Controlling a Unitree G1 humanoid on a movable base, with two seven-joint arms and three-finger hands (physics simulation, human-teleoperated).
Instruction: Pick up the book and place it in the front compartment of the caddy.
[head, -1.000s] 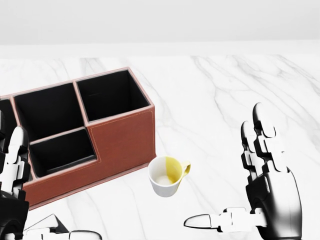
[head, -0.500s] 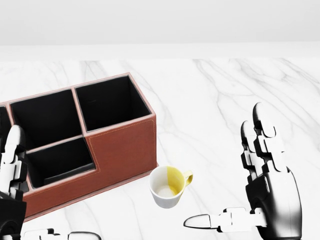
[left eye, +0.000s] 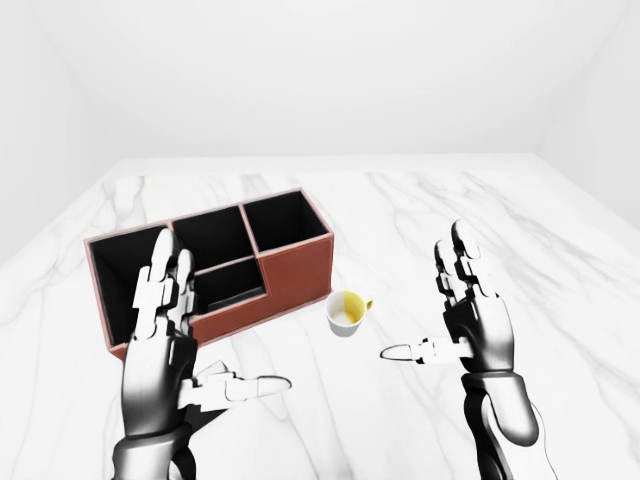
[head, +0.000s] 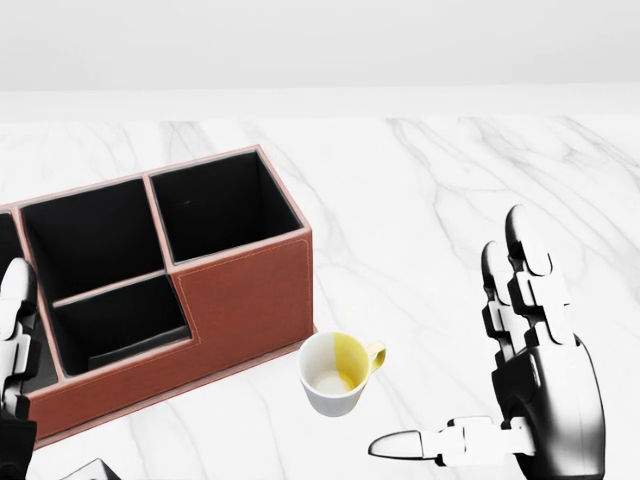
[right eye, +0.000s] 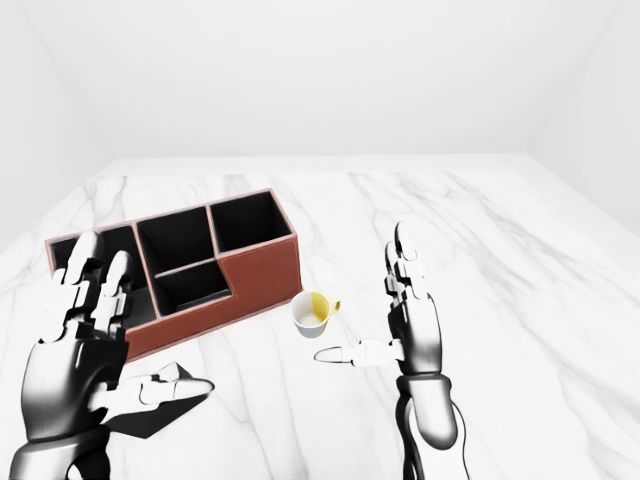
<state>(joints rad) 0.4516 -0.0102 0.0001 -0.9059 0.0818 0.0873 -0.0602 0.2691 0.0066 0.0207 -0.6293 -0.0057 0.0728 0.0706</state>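
While the right robot hand (head: 500, 400) sits exactly where it was a second ago, the left robot hand (left eye: 175, 345) has shifted slightly toward the bottom-left corner of the head view; only its fingers show there now. The base also shifted between 1.0 s and 0.5 s ago: caddy (head: 240, 290) and cup (head: 335, 375) slid together in the head view, so that was camera motion, not the things moving. Only the left robot hand has shifted since 0.5 s ago.

Both robot hands are spread, fingers upright, thumbs pointing inward, holding nothing.

The book: on the surface (left eye: 420, 215) by the left robot hand, in front of the caddy. A flat dark slab lies in the bottom of the low compartment on the caddy's near side (head: 125, 325); that is just the floor of the compartment.

The caddy stands near the surface's left edge, angled. The cup stands upright just beside its right near corner, not touching, mouth up.

My read: the left robot hand shifting with nothing in it means either a retreat after a drop, or no grasp started yet. The book isn't in that compartment; it's in view on the surface, by the left robot hand.
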